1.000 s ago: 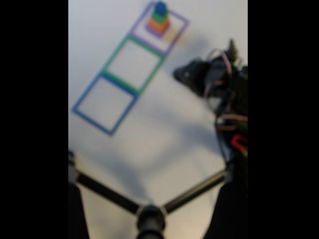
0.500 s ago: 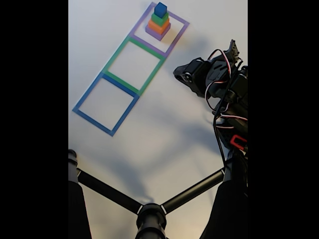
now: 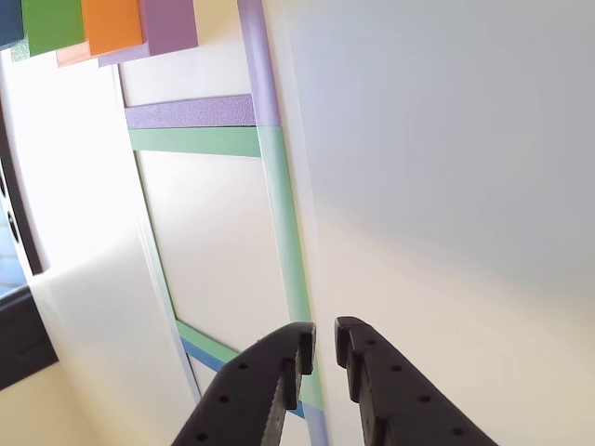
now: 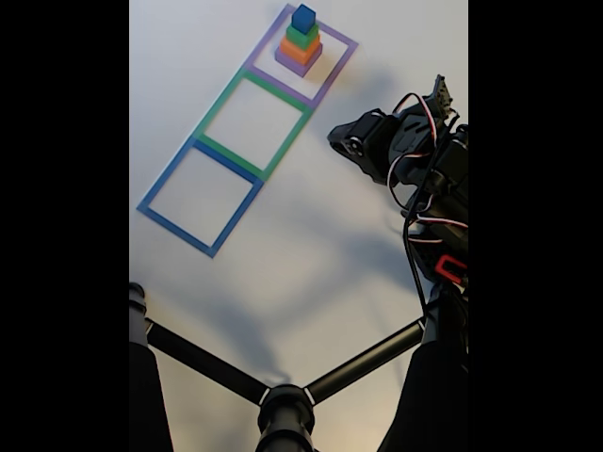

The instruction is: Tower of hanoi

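The gripper (image 3: 324, 344) hangs nearly closed and empty, a slim gap between its black perforated fingers. The tower of hanoi (image 4: 300, 41), matte square blocks stacked blue over green, orange and purple, stands well ahead of it inside the purple tape square (image 4: 332, 73). Judged risk: the narrow gap could knock the small blue cube (image 4: 303, 18) off rather than straddle it.
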Robot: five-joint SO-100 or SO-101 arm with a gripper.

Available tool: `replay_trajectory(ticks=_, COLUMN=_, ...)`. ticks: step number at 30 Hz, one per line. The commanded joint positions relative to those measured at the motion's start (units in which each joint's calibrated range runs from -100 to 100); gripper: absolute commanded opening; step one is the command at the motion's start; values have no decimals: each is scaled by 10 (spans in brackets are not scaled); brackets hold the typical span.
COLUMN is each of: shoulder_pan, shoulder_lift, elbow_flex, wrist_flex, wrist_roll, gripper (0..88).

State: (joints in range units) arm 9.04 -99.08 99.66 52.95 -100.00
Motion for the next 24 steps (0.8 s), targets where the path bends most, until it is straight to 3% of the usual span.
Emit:
replay_trajectory(ticks=1, shoulder_pan=3, shoulder_lift=-8, elbow_flex=3, wrist_flex=2, wrist_roll=0, gripper=0)
replay_trajectory(ticks=16, shoulder_pan=-14, shoulder_lift=-5, elbow_flex=3, wrist_flex=2, wrist_roll=0, gripper=0)
replay_trajectory(ticks=21, shoulder_pan=-43, shoulder_lift=39, elbow_flex=-8, wrist_flex=-21, wrist_roll=61, gripper=0)
replay_trajectory(ticks=24, shoulder_pan=-50, shoulder_lift=67, elbow_flex=-13, wrist_flex=-63, wrist_roll=55, gripper=0)
